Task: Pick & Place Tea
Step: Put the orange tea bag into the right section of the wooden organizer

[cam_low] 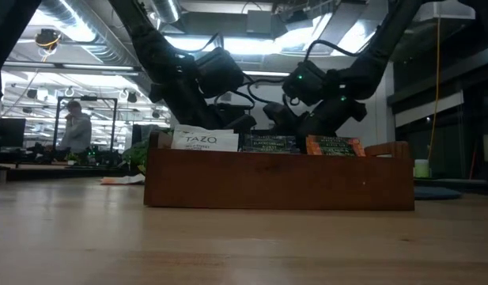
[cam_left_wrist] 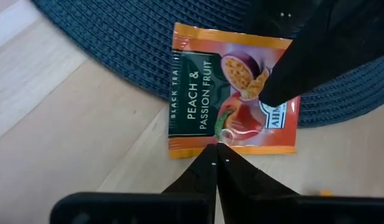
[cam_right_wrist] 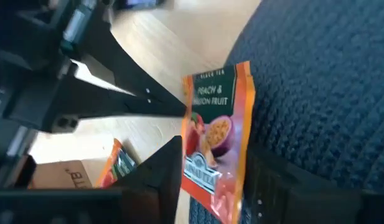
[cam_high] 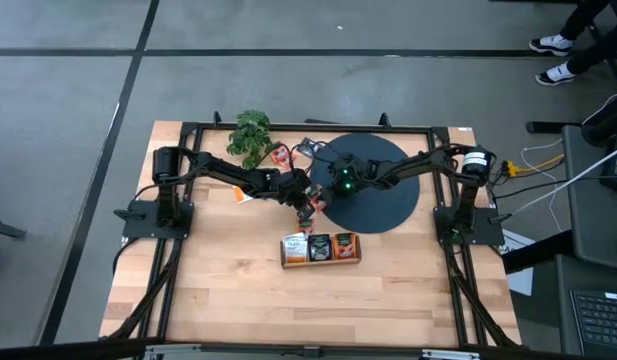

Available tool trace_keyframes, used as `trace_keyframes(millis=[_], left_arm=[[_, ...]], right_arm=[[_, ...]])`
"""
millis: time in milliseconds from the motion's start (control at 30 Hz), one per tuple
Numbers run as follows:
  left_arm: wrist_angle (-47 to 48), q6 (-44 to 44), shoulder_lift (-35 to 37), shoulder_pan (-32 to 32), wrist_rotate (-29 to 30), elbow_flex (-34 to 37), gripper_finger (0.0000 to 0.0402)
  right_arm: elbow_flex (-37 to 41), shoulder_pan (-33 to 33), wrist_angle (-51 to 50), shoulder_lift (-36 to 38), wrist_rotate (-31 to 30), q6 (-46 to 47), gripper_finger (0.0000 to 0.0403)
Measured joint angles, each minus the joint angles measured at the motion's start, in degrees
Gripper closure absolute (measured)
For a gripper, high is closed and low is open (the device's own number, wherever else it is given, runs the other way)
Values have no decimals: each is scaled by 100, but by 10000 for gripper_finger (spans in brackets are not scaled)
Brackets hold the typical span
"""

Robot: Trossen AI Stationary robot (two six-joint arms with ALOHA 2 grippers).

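Already both grippers met over one orange tea packet point(cam_left_wrist: 232, 96) straddling the black mat's point(cam_high: 388, 200) left edge: left gripper point(cam_left_wrist: 216, 146) pinched its edge, right gripper point(cam_right_wrist: 213, 180) bracketed it half-closed. Opposed pulls risked tearing or dropping it.

Orange tea packet point(cam_right_wrist: 215, 144) between end-effector fingers point(cam_right_wrist: 155, 169)

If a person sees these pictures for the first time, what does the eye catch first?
First, the two grippers meeting at one orange peach and passion fruit tea packet at the edge of the dark round mat: the left gripper shut on one edge, the right gripper's fingers on either side of it. Then the wooden box of tea packets near the table's front.
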State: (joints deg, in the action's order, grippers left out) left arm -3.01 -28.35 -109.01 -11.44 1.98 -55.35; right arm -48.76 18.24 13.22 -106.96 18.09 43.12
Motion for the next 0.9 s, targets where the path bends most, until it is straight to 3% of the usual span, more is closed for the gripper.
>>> trace_keyframes(millis=[333,500,767,900], left_arm=[[11,0,42,0,-116,-2,394],[58,12,256,-4,-544,-8,395],[389,114,1108,-78,-80,-9,378],[604,128,1583,-286,-434,-11,351]], right_arm=[[-49,-2,-334,0,10,-190,392],[-49,-2,-342,0,4,-301,389],[-54,9,-327,269,-42,-690,396],[-56,18,-363,533,-40,-931,399]])
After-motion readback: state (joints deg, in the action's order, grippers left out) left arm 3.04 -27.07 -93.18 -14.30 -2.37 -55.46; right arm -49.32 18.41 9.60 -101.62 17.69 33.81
